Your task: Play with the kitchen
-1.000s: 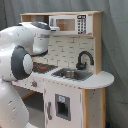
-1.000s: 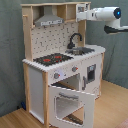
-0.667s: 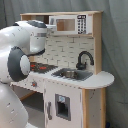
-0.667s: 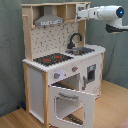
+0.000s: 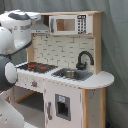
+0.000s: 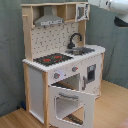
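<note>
The kitchen [image 6: 62,60] stands upright on the wood floor [image 6: 112,107], below and beside the raised arm [image 6: 116,6]. The tool is in frame; its opening cannot be told. Any approach must descend toward the hob [image 6: 52,59]. White and light wood; oven door [image 6: 72,104] hangs open, black faucet [image 5: 84,59] over the sink [image 5: 72,74].

The oven door [image 6: 71,104] hangs open, jutting forward and blocking the kitchen's [image 6: 37,85] lower front. Above the hob [image 6: 52,59] there is open room beneath the grey hood [image 6: 49,21]; the black faucet [image 5: 84,59] crowds the sink [image 5: 72,74].
</note>
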Tool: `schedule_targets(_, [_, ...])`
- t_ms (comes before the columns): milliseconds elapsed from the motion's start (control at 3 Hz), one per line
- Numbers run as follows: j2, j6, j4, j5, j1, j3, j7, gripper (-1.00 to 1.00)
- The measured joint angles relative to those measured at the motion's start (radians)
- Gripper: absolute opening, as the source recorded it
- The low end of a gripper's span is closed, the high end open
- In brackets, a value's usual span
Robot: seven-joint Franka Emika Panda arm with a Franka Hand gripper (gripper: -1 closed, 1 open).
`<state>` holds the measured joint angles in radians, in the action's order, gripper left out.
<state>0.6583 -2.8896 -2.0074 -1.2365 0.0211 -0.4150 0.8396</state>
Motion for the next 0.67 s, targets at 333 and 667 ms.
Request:
schedule_targets(333, [0.026, 0.044, 0.034, -0.002, 0.011, -0.059, -0.053, 1.00])
schedule_targets(667, [0.023, 0.094, 0.091, -0.010, 0.044, -0.126, -0.113, 1.00])
